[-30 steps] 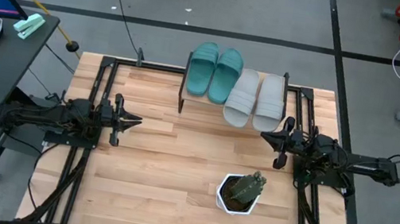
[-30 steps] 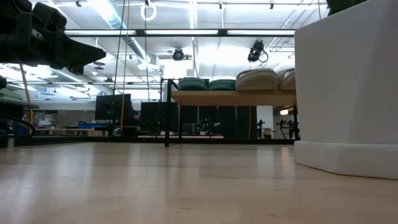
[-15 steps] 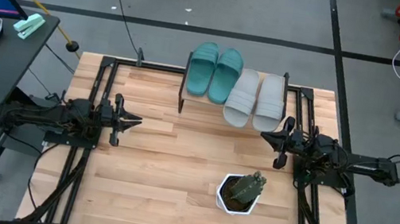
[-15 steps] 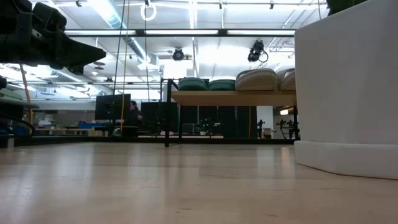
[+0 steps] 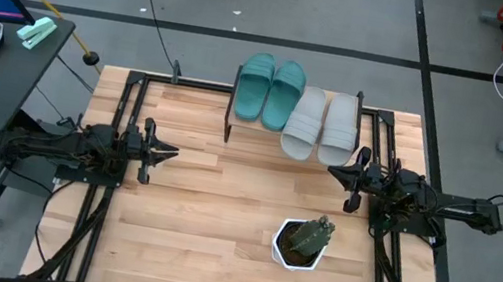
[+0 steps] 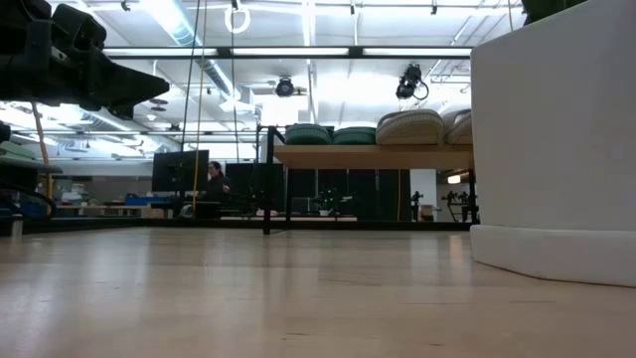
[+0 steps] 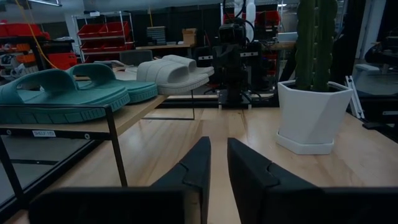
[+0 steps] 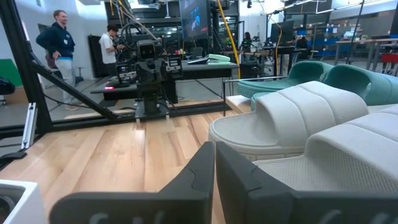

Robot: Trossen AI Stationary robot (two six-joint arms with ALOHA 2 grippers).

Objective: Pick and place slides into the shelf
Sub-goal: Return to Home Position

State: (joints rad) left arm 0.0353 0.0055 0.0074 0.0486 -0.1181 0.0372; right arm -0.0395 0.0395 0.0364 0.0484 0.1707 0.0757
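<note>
I see my left claw (image 5: 163, 152) and right claw (image 5: 334, 172) pinched almost closed and empty, at opposite sides of the pale wooden bench (image 5: 208, 225). Beyond them, the teal-green rubber slides (image 5: 271, 90) and light grey rubber slides (image 5: 322, 124) lie atop the low plank-topped, black-legged shelf (image 6: 373, 156).

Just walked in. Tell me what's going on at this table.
Nothing is being handled. The teal slides and grey slides all lie on the shelf at the far edge of the table, teal toward the left arm. The left gripper and right gripper hang empty and almost shut at the sides, pointing at each other. A potted plant stands near the right arm.
</note>
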